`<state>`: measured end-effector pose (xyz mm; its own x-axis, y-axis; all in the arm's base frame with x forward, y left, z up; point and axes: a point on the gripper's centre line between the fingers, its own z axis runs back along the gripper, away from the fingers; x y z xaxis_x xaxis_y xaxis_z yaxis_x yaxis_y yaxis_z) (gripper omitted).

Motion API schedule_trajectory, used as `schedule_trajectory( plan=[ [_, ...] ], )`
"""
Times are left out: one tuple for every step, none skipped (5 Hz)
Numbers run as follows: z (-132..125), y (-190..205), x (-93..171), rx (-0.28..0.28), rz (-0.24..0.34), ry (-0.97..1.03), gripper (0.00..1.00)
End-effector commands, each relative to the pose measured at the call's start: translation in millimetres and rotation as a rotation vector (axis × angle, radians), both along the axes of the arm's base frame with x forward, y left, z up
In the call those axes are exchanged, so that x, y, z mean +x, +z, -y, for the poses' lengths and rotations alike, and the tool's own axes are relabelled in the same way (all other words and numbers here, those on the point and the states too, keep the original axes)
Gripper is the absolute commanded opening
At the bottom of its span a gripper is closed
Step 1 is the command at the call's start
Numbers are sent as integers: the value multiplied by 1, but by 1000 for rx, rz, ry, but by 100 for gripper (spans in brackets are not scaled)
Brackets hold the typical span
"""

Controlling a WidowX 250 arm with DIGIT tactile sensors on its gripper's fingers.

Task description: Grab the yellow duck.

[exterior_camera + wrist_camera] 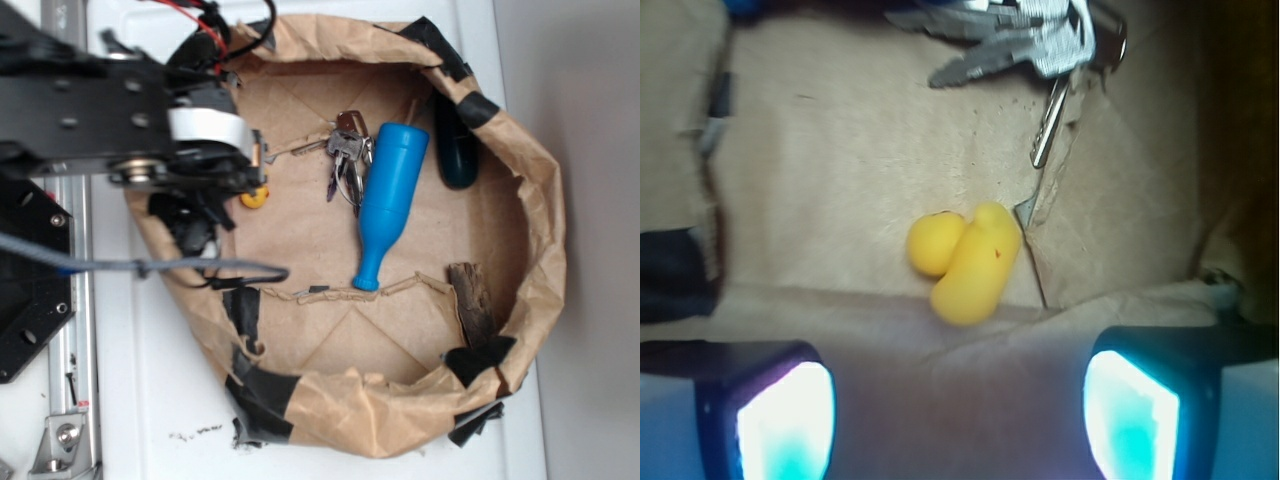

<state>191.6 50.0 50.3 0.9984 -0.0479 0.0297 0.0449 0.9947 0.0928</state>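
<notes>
The yellow duck [965, 262] is a tiny glossy toy of two rounded lobes lying on the brown paper floor of the bag. In the exterior view only a sliver of the yellow duck [255, 197] shows at the left of the bag, just under the arm's wrist. My gripper [958, 415] is open, its two glowing pads wide apart with nothing between them. The duck lies just ahead of the gap, centred between the pads and touching neither. In the exterior view the gripper's fingers are hidden under the black arm.
A brown paper bag [540, 200] with black tape patches walls everything in. A bunch of keys [348, 160] lies past the duck, a blue bottle-shaped object [390, 200] beside them, a dark object [458, 150] at the far wall, and a wood piece [470, 300] nearby.
</notes>
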Motion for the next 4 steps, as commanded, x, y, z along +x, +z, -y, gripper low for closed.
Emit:
schedule_trajectory(
  plan=[
    [-7, 2, 12, 29, -8, 47, 100],
    [-5, -2, 22, 42, -29, 59, 100],
    [-5, -2, 26, 44, -33, 69, 100],
    [-6, -3, 33, 36, -40, 79, 100]
  ],
)
